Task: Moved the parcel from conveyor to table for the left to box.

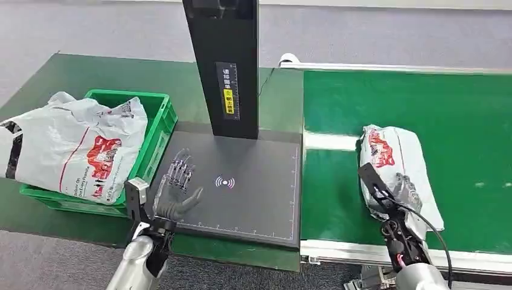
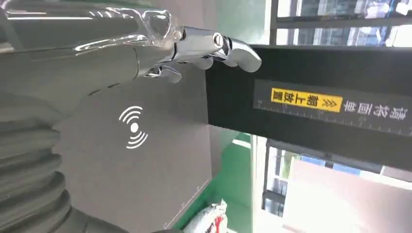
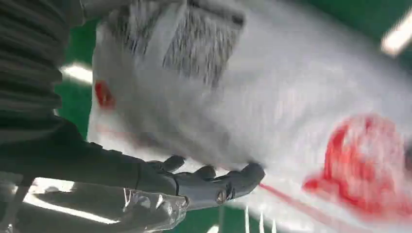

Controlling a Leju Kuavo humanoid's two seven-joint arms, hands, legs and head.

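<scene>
A white plastic parcel with a red print lies on the green conveyor at my right. My right hand is on its near end; in the right wrist view the dark fingers curl against one side of the blurred parcel and the thumb lies across the other side. My left hand hovers over the near left corner of the black scanning pad, fingers spread and holding nothing. The left wrist view shows the same hand above the pad.
A green crate stands left of the pad with a large white parcel lying over it. A black upright post rises from the pad's far edge. The table's front edge runs just below my hands.
</scene>
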